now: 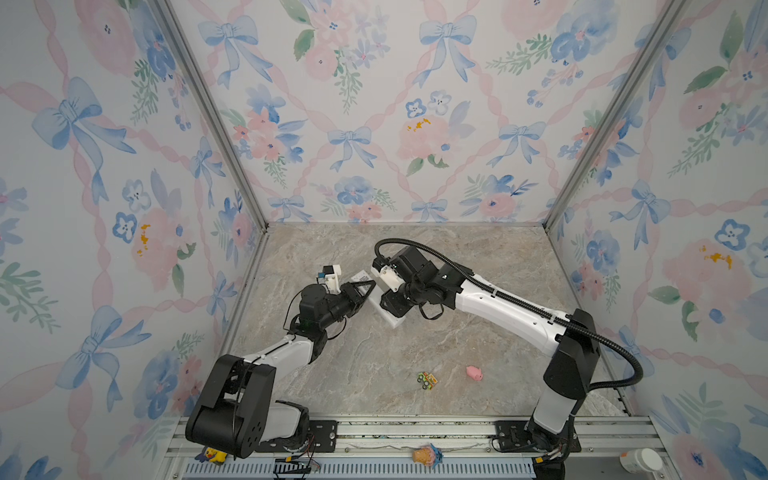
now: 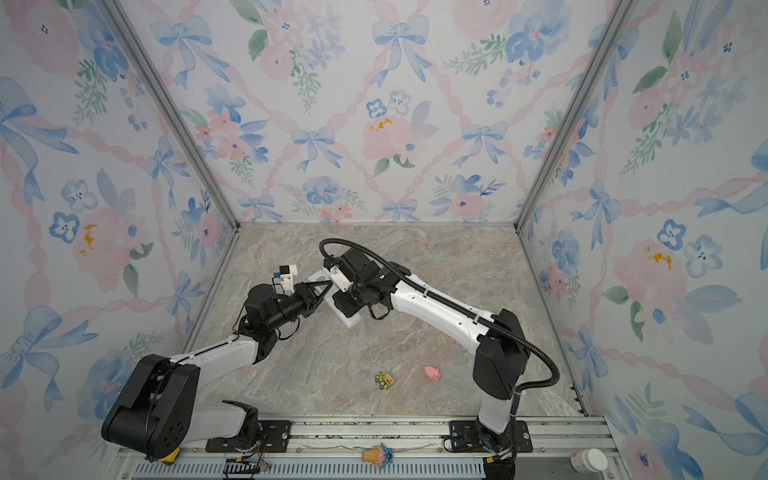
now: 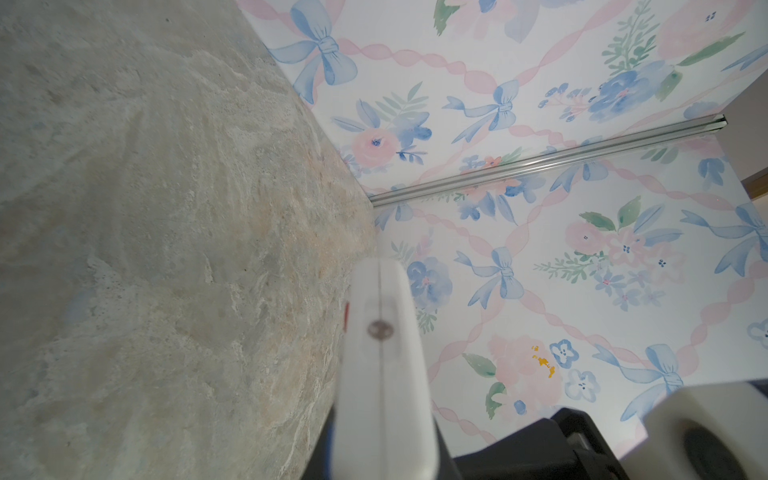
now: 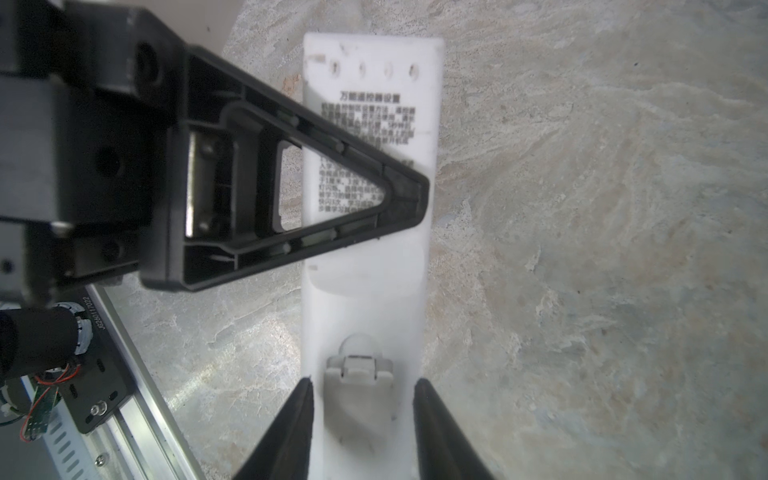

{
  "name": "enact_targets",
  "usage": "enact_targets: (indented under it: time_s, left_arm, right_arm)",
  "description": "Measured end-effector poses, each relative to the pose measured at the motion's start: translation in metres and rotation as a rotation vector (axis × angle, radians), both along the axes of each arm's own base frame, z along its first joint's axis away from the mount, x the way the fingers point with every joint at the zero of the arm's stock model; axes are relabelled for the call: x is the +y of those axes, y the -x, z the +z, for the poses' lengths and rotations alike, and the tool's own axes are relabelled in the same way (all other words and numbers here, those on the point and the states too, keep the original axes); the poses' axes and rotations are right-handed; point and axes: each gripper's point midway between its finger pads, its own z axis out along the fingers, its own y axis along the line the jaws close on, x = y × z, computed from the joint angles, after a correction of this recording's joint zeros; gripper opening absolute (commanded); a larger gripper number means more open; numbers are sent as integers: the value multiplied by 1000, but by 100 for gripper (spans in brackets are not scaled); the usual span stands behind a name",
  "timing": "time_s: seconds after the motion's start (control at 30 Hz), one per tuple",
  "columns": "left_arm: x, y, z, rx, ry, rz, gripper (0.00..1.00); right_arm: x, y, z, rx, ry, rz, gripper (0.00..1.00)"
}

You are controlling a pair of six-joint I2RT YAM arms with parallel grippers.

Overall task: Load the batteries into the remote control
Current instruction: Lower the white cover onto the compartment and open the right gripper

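Observation:
The remote control (image 4: 365, 291) is white and lies back up, with printed text and a closed grey battery cover (image 4: 359, 399). In both top views it hangs slanted well above the marble floor (image 1: 388, 318) (image 2: 347, 318). My left gripper (image 1: 368, 291) (image 2: 324, 289) is shut on its printed end, one black triangular finger (image 4: 399, 195) lying across the back. The left wrist view shows the remote (image 3: 382, 374) edge-on between the jaws. My right gripper (image 4: 363, 386) stands open at the cover end, a finger along each long edge. The batteries are out of view.
A pink pig toy (image 1: 473, 372) (image 2: 433, 372) and a small green-wheeled toy (image 1: 428, 380) (image 2: 384, 380) lie on the floor nearer the front. The metal rail (image 1: 415, 428) carries both arm bases. Flowered walls close in the back and sides.

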Motion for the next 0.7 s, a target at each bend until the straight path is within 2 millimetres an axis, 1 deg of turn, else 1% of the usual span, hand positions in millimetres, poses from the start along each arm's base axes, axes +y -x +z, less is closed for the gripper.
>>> enact_targets:
  time_s: [0.17,0.3,0.4,0.5,0.57,0.7]
  left_arm:
    - [-4,4,0,0,4,-35,0]
    - [-8,9,1,-3,5,-72,0]
    - [-9,12,1,-5,7,-96,0]
    - [-9,14,2,-5,10,-111,0]
    - [-9,15,2,-5,12,-119,0]
    - [-11,17,3,-5,15,-137,0]
  right_arm:
    - [0,0,5,4,-18,0,49]
    - [-6,1,24,-12,-67,-15,51]
    - [-16,3,41,-31,-110,-31,52]
    - [-26,5,51,-40,-138,-51,52]
    - [-30,7,50,-36,-141,-56,52]
    - [-34,10,36,-7,-123,-66,51]
